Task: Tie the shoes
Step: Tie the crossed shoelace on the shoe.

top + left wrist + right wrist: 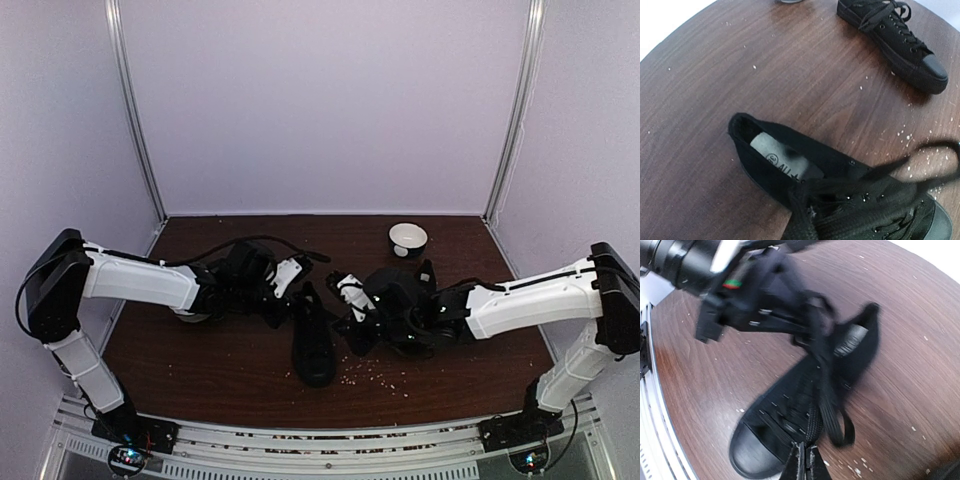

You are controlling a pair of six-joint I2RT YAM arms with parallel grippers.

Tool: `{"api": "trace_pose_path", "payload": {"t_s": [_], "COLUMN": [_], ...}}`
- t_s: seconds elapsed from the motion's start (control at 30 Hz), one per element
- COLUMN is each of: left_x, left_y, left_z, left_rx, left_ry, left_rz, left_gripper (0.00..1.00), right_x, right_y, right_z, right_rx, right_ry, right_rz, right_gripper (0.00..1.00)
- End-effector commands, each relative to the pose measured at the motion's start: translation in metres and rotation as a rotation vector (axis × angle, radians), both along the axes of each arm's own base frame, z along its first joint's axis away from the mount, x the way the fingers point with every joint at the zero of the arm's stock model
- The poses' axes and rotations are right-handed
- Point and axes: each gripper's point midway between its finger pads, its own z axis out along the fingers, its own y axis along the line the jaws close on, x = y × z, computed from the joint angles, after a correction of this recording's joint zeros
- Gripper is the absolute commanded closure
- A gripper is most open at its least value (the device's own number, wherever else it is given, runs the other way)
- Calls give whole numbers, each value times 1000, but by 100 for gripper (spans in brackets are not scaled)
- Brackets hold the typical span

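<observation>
One black shoe [313, 345] lies in the middle of the table, toe toward the arms. In the right wrist view it [790, 410] lies just beyond my right gripper [805, 460]. That gripper is shut on a black lace [812, 432] that rises from the eyelets, and a slack loop [840, 425] hangs beside it. From the left, my left gripper [292, 288] reaches over the heel end. In the right wrist view it [800, 332] looks shut on the other lace, which stretches up from the shoe. The left wrist view shows no fingers; it shows a blurred lace [805, 220], the shoe opening [780, 160] and the second shoe. The second shoe [895, 40] lies farther off.
A white bowl [407, 238] stands at the back right. White crumbs [375, 375] are scattered on the brown table [200, 360] near the shoe's toe. In the top view the right arm [520, 295] hides most of the second shoe. White walls close in the sides and back.
</observation>
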Motion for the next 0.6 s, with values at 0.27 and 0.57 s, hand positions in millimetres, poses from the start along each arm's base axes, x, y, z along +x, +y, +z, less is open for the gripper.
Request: {"api": "trace_pose_path", "payload": {"t_s": [0.27, 0.57], "left_x": [-27, -21], "left_y": [-5, -23], "left_z": [11, 31], "left_rx": [75, 70], "left_ry": [-27, -46], "left_rz": [-157, -146], "left_gripper": [100, 100], "right_x": [4, 20], "right_y": [-21, -36], "right_z": [-5, -7], "right_rx": [105, 137], "right_ry": [109, 154], "right_rz": [70, 67], "right_gripper": [100, 100]}}
